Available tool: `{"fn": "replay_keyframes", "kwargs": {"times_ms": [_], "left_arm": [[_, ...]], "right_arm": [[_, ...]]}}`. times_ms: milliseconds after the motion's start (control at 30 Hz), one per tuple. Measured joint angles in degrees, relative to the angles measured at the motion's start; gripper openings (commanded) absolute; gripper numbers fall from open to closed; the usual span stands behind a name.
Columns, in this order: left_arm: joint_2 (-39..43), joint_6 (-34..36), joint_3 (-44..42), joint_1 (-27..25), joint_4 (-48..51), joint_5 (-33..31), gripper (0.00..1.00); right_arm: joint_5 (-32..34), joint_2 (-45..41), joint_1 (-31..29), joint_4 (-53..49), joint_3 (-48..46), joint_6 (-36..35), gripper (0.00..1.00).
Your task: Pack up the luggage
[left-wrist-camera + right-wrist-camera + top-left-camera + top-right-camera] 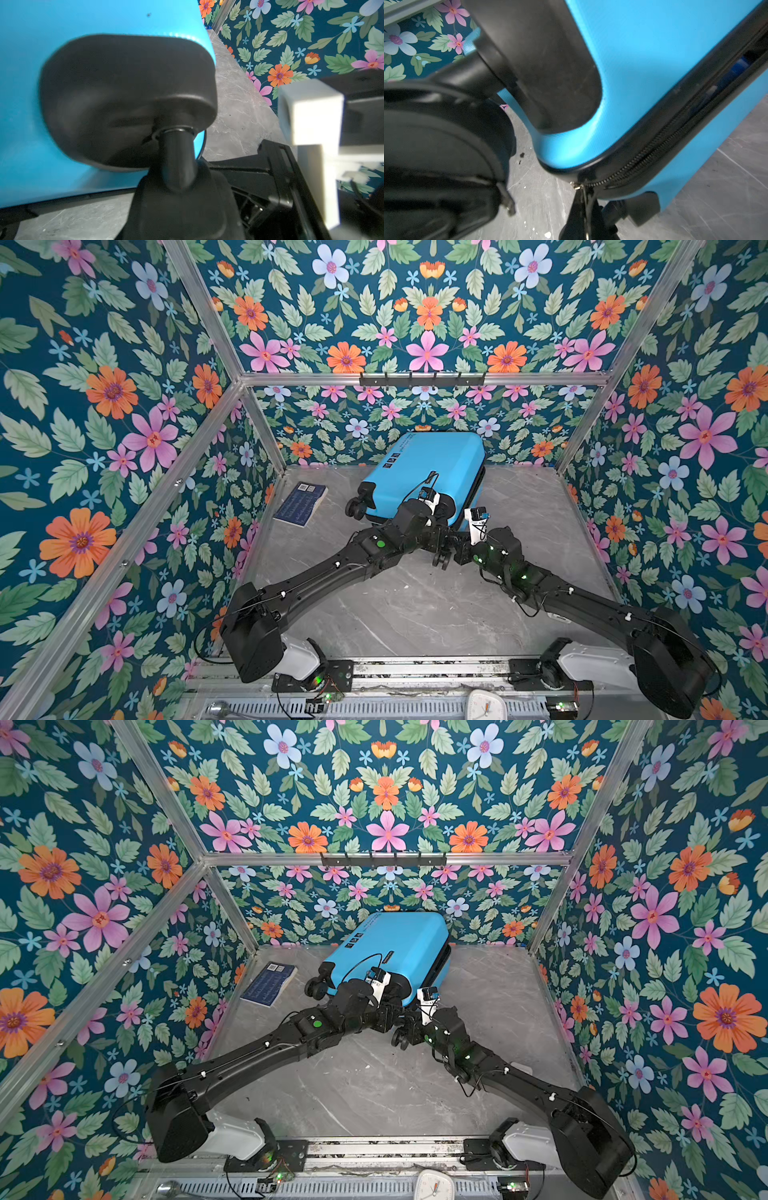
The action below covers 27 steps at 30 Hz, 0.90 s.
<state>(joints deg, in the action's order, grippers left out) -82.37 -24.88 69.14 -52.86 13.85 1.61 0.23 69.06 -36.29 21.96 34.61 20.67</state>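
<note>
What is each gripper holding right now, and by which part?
Right gripper is shut on the zipper pull of the luggage. Left gripper sits by a wheel mount; whether it grips cannot be told.

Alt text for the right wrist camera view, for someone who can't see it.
The right gripper pinches the zipper pull at a corner of the blue luggage; the zipper gapes further along. A black wheel and grey table also show.

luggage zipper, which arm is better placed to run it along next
Right. The right gripper is shut on the zipper pull at the luggage corner, with the seam gaping further along. The left gripper sits by a wheel mount, off the zipper.
</note>
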Motion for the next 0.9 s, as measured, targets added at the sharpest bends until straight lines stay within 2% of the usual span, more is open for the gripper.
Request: {"fn": "replay_keyframes", "kwargs": {"times_ms": [533,900], "left_arm": [[-1.0,0.0,0.9,-0.3,-0.6,2.7,0.0],[-5.0,0.7,2.6,-0.9,-3.2,6.9,0.0]], "right_arm": [[0.9,-4.5,0.6,-0.5,-3.1,0.7,0.0],[5.4,-12.3,0.9,-2.3,-8.8,3.2,0.0]]}}
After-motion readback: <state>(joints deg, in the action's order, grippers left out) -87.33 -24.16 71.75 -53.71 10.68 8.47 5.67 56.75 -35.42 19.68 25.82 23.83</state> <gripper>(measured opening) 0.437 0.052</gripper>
